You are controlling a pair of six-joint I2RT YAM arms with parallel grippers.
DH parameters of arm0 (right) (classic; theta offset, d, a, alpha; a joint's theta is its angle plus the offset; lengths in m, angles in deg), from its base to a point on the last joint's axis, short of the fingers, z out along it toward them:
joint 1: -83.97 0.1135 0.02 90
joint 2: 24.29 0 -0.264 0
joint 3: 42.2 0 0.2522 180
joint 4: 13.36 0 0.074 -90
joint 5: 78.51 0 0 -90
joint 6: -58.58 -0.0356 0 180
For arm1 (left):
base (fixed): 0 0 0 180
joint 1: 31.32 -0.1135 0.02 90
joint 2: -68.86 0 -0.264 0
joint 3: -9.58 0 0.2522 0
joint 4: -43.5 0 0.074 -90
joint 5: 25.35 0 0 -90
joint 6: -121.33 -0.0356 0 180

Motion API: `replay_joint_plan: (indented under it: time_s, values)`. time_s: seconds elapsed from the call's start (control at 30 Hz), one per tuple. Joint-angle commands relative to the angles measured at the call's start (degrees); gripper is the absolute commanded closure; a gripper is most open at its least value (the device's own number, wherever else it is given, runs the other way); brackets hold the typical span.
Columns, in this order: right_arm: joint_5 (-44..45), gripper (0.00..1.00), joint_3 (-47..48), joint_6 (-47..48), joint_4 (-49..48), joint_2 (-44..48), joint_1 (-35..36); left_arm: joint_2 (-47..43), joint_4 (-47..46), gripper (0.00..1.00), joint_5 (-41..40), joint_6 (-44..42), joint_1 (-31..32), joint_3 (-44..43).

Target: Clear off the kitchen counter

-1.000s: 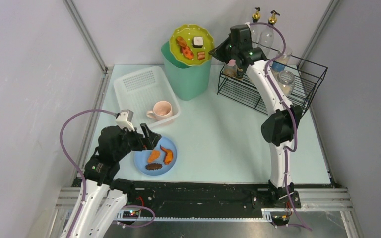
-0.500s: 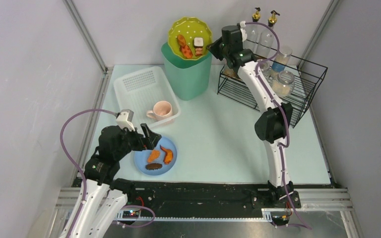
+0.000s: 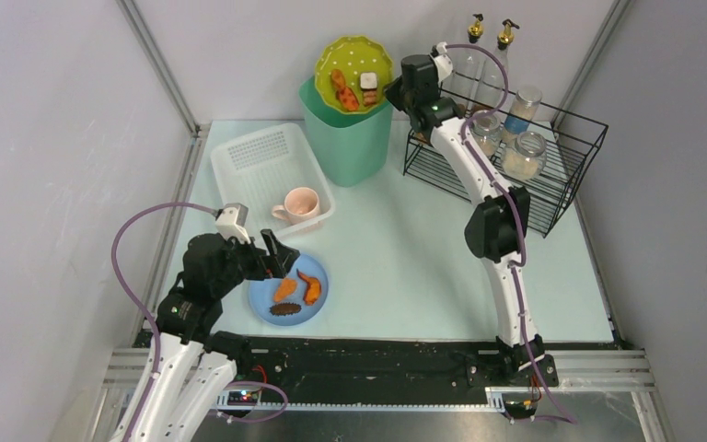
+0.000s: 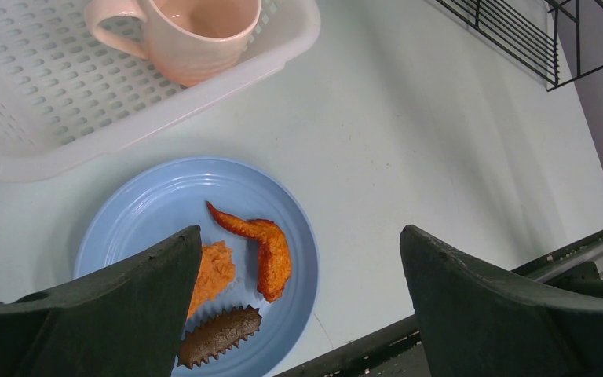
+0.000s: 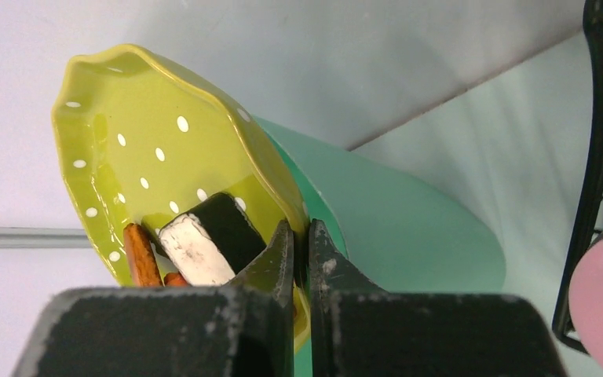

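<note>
- Now the right gripper (image 5: 299,245) has carried the yellow-green plate (image 3: 353,64) a little further back than it was 1 second ago. It appears to have tipped it more steeply over the green bin (image 3: 350,143). Its jaws are pinched tight on the plate's near rim.
- Meanwhile the sushi piece (image 5: 202,242) lies nearer the fingers than the orange sticks (image 3: 339,85), and none has visibly dropped. I judge this to be the scraping step, with more tilt needed before the scraps go.
- Pose: the right arm is stretched nearly full length from its base toward the back. Its wrist is turned so the plate stands tilted above the bin's mouth.
- By contrast, the left arm has not moved in that second. The left gripper (image 4: 300,250) hangs low with both jaws spread wide, holding nothing, above the blue plate (image 4: 149,200) and its 3 scraps.
- Underneath it all lies the kitchen counter (image 3: 414,258). It bears the blue plate, the bin, a white basket (image 3: 256,158) with a pink mug (image 3: 300,203), and a wire rack (image 3: 562,170), so clearing looks well short of done.
</note>
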Motion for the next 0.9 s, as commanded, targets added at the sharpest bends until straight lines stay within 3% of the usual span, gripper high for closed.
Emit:
replay_joint_plan:
  time_s: [0.0, 0.87]
  values:
    - [3.64, 1.0, 5.14, 3.38, -16.09, 2.46, 0.67, 0.03, -1.79, 0.0, 0.27, -0.65, 0.03, 0.21]
    - [17.03, 1.0, 2.06, 47.27, -36.01, 2.52, 6.18, 1.21, -1.79, 0.0, 0.45, -0.54, -0.04, 0.22]
